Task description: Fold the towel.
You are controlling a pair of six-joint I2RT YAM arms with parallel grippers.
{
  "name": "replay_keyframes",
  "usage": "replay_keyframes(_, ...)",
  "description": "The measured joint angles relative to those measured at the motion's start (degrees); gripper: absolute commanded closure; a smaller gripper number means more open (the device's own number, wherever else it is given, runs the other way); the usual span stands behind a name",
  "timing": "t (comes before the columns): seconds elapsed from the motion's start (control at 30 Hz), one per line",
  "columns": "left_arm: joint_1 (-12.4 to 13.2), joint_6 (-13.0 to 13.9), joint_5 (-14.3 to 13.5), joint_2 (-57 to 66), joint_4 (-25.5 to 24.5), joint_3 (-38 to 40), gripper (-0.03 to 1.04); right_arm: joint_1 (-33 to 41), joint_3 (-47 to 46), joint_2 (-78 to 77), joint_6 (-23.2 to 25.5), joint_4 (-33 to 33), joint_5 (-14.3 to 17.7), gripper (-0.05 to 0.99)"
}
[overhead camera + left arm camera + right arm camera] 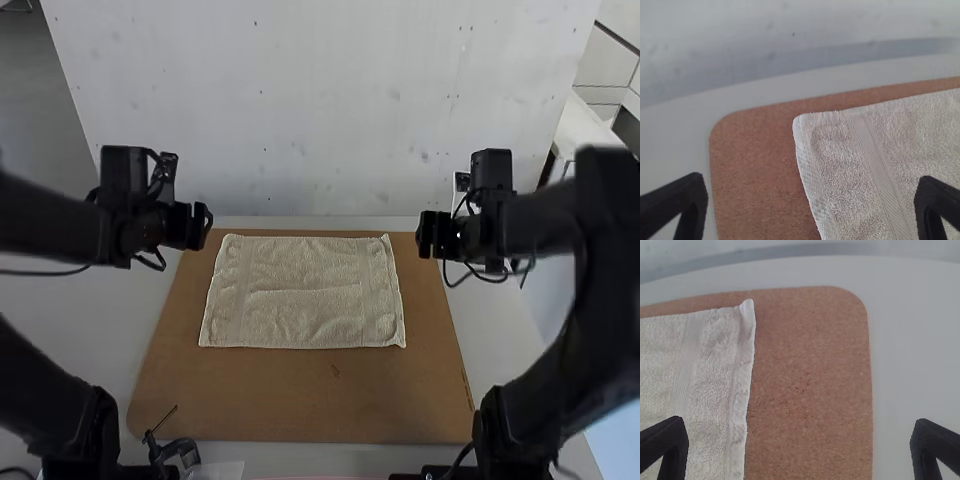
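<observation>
Arms [610, 260] flank a brown board [300, 400] on a table [910, 365].

you have a brown board [290, 405] with rounded far corners lying flat on your pale table [510, 330], and you can see a small dark mark [335, 370] on the board's nearer part.

Nubby terry-cloth towel [303, 310]; matt, speckled, cork-like brown board [300, 405]; smooth pale tabletop [912, 350].

And here we are in what looks like a robotics lab, though the edges are dim: a left arm [50, 222] and right arm [612, 270], trailing cables [45, 273], flanking a brown board [300, 400] on a pale table [488, 330].
</observation>
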Motion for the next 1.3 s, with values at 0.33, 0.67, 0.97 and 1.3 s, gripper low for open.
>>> replay_keyframes(0.33, 0.0, 0.02, 0.94, 17.14, -1.68, 9.49, 0.08, -0.57, 8.39, 14.03, 1.4, -0.66, -3.39, -0.03)
replay_keyframes(0.67, 0.46, 0.33, 1.29, 18.91, -1.66, 12.07, 0.05, 0.39, 13.97, 25.2, 2.05, 2.97, -4.26, -0.02)
replay_keyframes(0.97, 1.18, 0.92, 1.31, 18.91, -1.68, 12.09, 0.05, 4.42, 22.51, 35.78, 4.35, 2.84, -3.78, 0.0)
replay_keyframes(1.3, 1.18, 1.11, 1.88, 18.91, -1.68, 12.09, 0.05, 7.45, 33.46, 43.91, 5.46, -3.41, -1.84, 0.08)
